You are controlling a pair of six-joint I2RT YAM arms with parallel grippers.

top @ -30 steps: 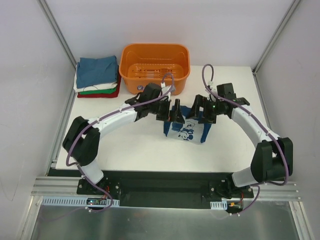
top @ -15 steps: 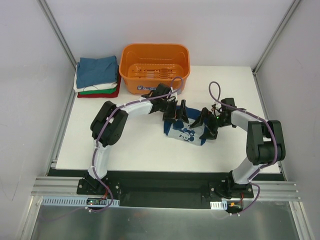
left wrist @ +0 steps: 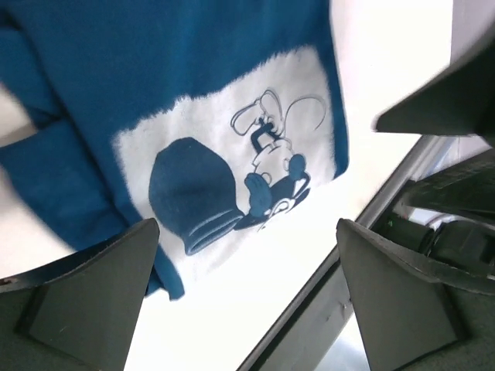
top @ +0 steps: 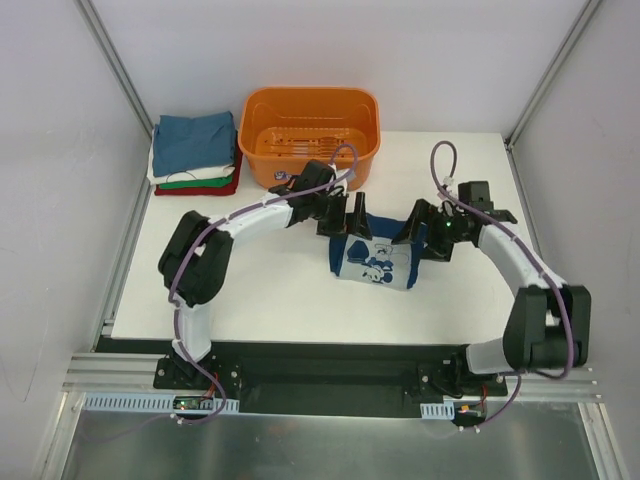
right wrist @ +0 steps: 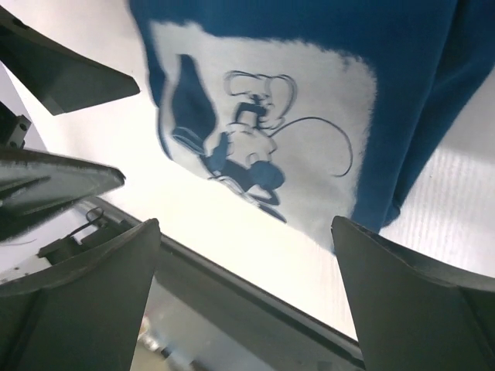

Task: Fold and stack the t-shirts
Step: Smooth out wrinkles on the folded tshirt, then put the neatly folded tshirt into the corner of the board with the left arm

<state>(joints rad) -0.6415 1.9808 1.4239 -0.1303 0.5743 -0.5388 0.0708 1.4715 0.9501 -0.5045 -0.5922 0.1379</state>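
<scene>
While the dark blue tee (top: 378,262) lay in the middle of the white table (top: 250,300), nothing was held by either arm. At the back of the table an orange basket (top: 310,93) was seen. Just left of the basket, in the far left corner, a pile of folded tees (top: 193,145) was stacked, with a teal one on top and white, green and red ones under it. The dark blue tee was well apart from that pile, in front of the basket. It was folded up small, with its white picture (left wrist: 232,178) facing up, though a loose bit was seen sticking out at one side. The left gripper (left wrist: 247,255) was held above one end of the tee with its fingers spread wide. The right gripper (right wrist: 246,232) was held above the other end, spread wide too. No cloth was pinched by either one.

It was judged that the folding of this tee was nearly done. For the next move, the loose bit would need to be tucked in or folded over. Then the tee would have to be pinched at both ends, lifted flat, and set down square on top of the pile.
</scene>
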